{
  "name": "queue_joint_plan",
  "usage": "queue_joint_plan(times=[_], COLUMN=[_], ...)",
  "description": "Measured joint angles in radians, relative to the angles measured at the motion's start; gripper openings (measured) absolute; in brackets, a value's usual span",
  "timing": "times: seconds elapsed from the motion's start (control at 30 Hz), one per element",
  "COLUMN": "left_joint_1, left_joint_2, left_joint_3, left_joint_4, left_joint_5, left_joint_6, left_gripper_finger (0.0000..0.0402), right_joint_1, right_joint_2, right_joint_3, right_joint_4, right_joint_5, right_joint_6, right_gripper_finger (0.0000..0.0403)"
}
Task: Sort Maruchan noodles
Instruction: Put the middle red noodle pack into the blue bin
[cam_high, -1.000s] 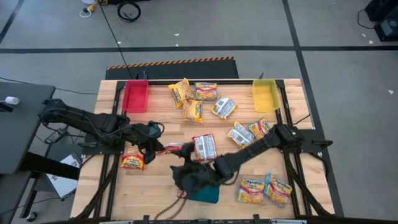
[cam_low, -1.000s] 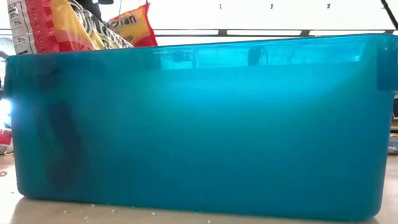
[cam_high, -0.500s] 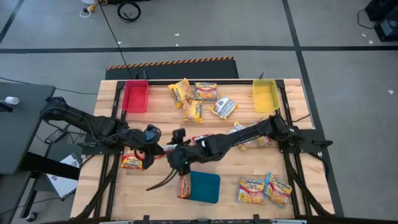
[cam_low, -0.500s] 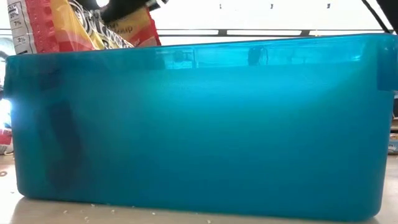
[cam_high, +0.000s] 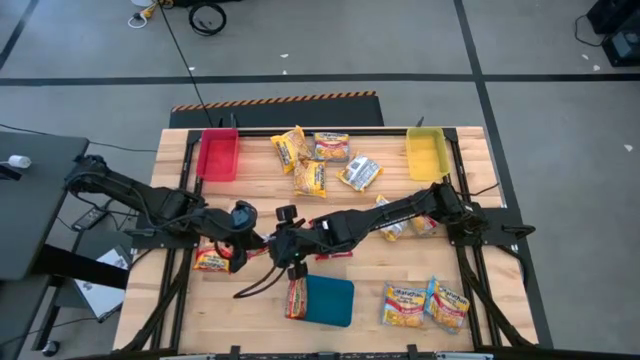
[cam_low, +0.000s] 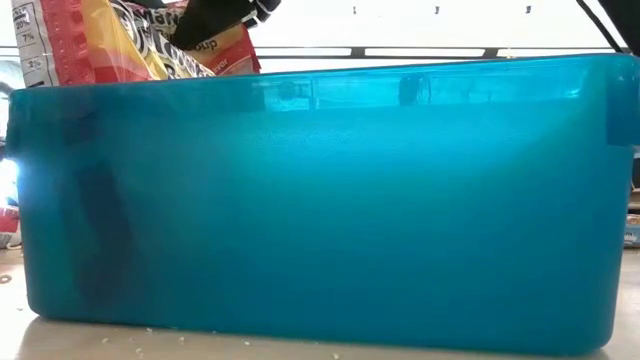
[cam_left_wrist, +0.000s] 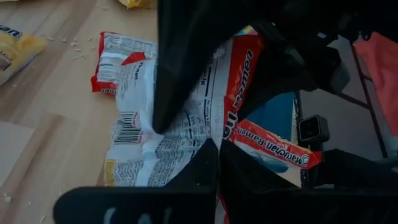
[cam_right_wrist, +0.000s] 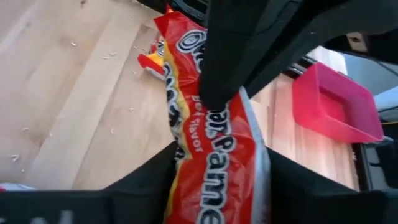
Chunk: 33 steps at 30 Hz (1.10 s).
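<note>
Holding one red Maruchan packet (cam_right_wrist: 217, 149) just 8 o'clock of table (cam_high: 460, 270) centre: left gripper (cam_left_wrist: 217, 163) pinched closed on it; right gripper (cam_right_wrist: 217, 186) jaws half-spread astride it, contact unclear. Ten loose packets: four at 12 (cam_high: 310, 177), two at 3, two at 5, one at 8, one at the edge of the teal bin (cam_high: 332, 302) at 6.

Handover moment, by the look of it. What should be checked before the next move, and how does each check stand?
1. Left gripper shut on the red-orange ramen packet: ok.
2. Packet lies between the right gripper fingers: ok.
3. Right grip firm enough for the left to release: cannot tell.
4. Red bin free of arms: ok.
5. Second packet lies fully inside the teal tray: not ok, it overlaps the edge.
</note>
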Motion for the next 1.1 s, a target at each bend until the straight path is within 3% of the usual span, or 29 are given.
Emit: queue_joint_plan(times=[0.27,0.43,0.63,0.77,0.87,1.1], left_joint_1=[0.0,-0.031,-0.163,-0.281,-0.346,-0.403], left_joint_2=[-0.129,-0.24,-0.308,-0.31,-0.294,-0.201], left_joint_3=[0.003,0.002,-0.052,-0.168,-0.274,-0.408], left_joint_4=[0.013,-0.009,-0.011,0.059,0.229,0.458], left_joint_5=[-0.012,-0.047,-0.082,-0.125,-0.129,-0.14], left_joint_6=[0.015,0.055,0.082,0.082,0.061,0.043], left_gripper_finger=[0.0051,0.0081,0.0087,0.0082,0.008,0.008], right_joint_1=[0.01,0.032,0.067,0.093,0.101,0.105], right_joint_2=[-0.006,-0.055,-0.116,-0.17,-0.184,-0.16], right_joint_3=[-0.001,-0.001,-0.001,0.002,0.001,0.002], right_joint_4=[-0.007,-0.081,-0.193,-0.262,-0.304,-0.32], right_joint_5=[-0.05,-0.094,-0.151,-0.267,-0.383,-0.626], right_joint_6=[0.024,0.026,0.037,0.058,0.083,0.048], right_gripper_finger=[0.0086,0.0072,0.0072,0.0072,0.0072,0.0072])
